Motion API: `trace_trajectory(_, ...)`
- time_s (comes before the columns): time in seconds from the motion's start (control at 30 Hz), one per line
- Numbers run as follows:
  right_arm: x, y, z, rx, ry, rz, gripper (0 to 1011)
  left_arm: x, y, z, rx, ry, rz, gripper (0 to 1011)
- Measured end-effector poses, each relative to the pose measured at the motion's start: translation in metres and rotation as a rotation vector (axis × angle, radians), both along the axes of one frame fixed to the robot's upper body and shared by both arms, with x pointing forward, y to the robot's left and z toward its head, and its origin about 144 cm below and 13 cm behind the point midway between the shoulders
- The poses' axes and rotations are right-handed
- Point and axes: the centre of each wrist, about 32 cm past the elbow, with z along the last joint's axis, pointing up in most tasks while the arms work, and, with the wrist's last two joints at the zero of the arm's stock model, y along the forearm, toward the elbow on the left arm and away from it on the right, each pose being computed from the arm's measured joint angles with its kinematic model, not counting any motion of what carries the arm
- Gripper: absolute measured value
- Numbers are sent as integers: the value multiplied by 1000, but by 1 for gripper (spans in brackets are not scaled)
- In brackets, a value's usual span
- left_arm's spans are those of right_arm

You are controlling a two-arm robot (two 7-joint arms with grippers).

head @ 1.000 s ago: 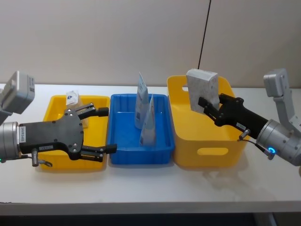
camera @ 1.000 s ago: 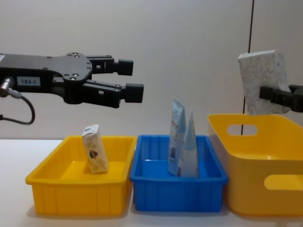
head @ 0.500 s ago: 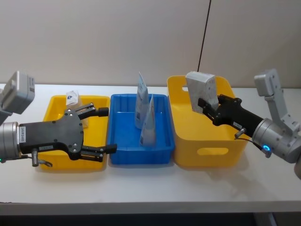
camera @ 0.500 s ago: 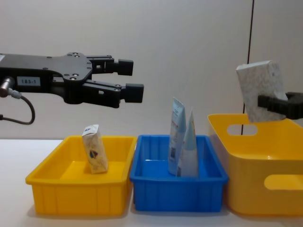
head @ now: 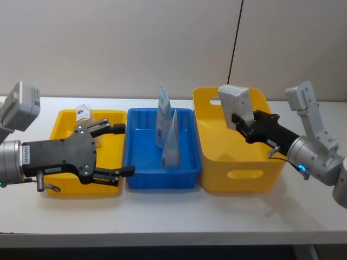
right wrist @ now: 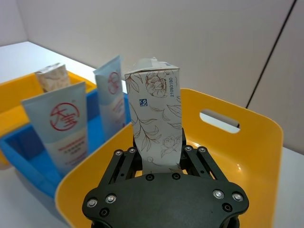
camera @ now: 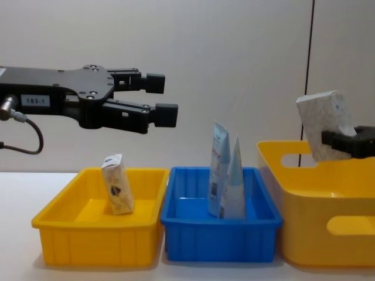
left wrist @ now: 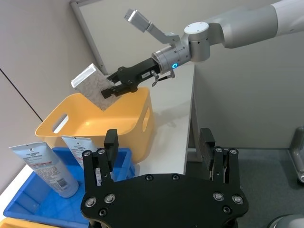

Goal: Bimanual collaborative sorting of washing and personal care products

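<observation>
My right gripper (head: 239, 121) is shut on a whitish soft pack with a faint leaf pattern (head: 236, 104), holding it tilted just above the rim of the tall yellow bin (head: 238, 176). From the chest the pack (camera: 324, 123) hangs at rim height. Two light-blue-and-white tubes (head: 163, 114) (head: 171, 142) stand in the blue bin (head: 160, 179). A small beige pack (camera: 116, 185) leans in the low yellow bin (head: 59, 122). My left gripper (head: 124, 150) stands open over that bin, well above the beige pack, with nothing between its fingers.
The three bins stand side by side on a white table (head: 179, 211), with free table in front of them. A plain wall with a dark vertical seam (head: 234, 43) rises close behind.
My right gripper has come down with the soft pack toward the tall yellow bin, and the pack now sits lower and more tilted. The left arm has not moved.
</observation>
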Motion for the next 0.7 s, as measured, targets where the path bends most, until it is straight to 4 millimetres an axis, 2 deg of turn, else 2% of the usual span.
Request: trace_trajectory(0.7, 22, 8, -10, -32, 7, -91, 342, 0, 0, 0, 0, 0, 0, 1002)
